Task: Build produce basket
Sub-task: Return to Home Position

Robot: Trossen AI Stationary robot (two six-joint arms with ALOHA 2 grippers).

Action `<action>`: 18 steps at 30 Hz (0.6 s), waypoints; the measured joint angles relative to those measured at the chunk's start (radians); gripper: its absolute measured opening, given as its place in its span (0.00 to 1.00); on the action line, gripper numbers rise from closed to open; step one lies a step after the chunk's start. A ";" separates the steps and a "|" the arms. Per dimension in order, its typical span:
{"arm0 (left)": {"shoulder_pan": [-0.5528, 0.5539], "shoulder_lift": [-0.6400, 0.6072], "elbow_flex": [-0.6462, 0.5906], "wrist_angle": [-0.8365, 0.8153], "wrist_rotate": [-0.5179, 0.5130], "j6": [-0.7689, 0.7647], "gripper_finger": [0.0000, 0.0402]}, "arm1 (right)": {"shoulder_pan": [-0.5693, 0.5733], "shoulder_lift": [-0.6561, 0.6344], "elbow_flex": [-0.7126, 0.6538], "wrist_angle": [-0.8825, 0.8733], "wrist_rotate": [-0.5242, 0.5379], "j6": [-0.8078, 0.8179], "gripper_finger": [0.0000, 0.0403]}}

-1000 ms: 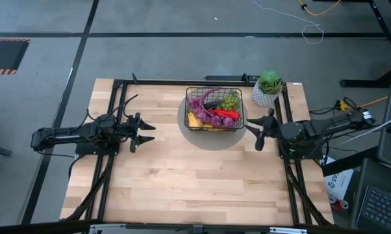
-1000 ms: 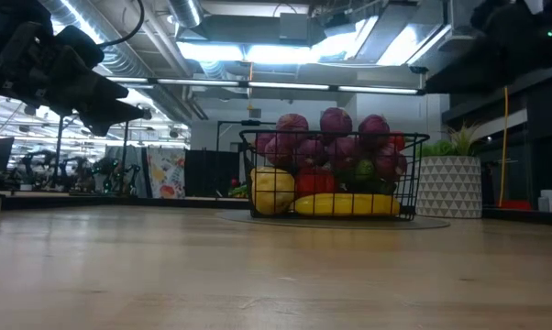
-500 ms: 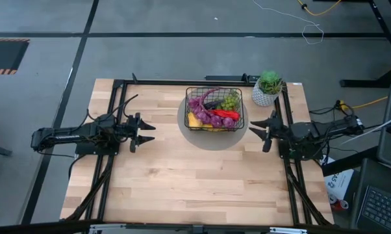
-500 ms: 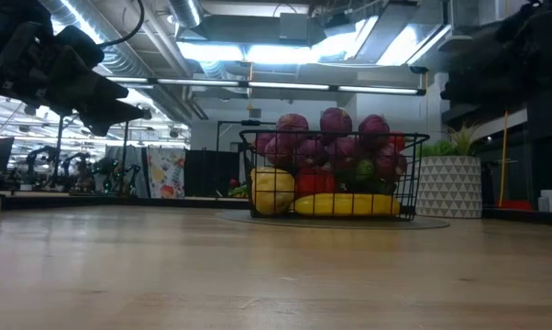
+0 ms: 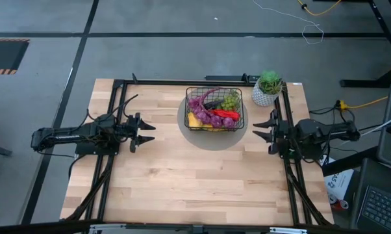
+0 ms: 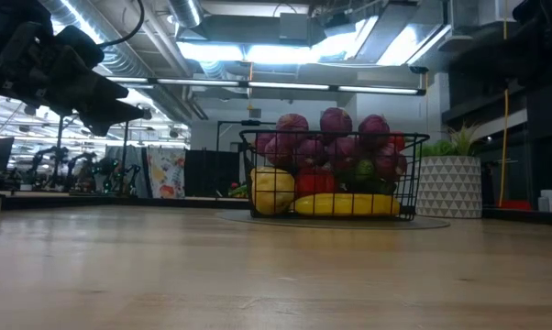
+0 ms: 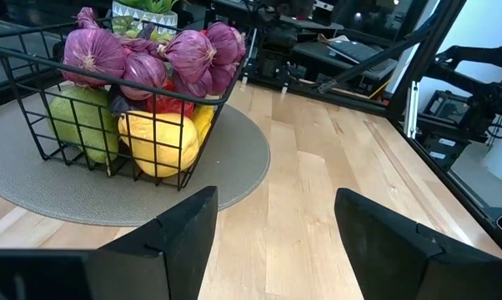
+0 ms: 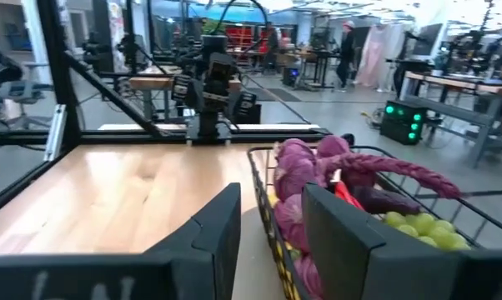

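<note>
The pale wood-plank counter looks smooth, faintly sheened. The black wire-mesh basket is thin matt metal; beneath it, the grey round mat looks matt, cloth-like.

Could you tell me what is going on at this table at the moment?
The two robot arms' job is to pack toy produce into a basket, and it looks done. The black wire basket stands on a grey round mat, heaped with produce, a red chili on top. The left hand and the right hand are open and empty, one at each side of the table, apart from the basket.
</note>
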 joint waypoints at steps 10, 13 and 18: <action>0.000 0.000 0.000 0.000 0.000 0.000 0.59 | -0.097 0.007 -0.148 0.218 -0.022 -0.002 0.32; 0.000 0.000 0.000 0.002 0.000 0.000 0.59 | -0.112 0.005 -0.134 0.211 -0.087 -0.013 0.32; 0.000 0.000 0.000 0.000 0.000 0.000 0.59 | -0.120 0.002 -0.128 0.181 -0.322 0.035 0.32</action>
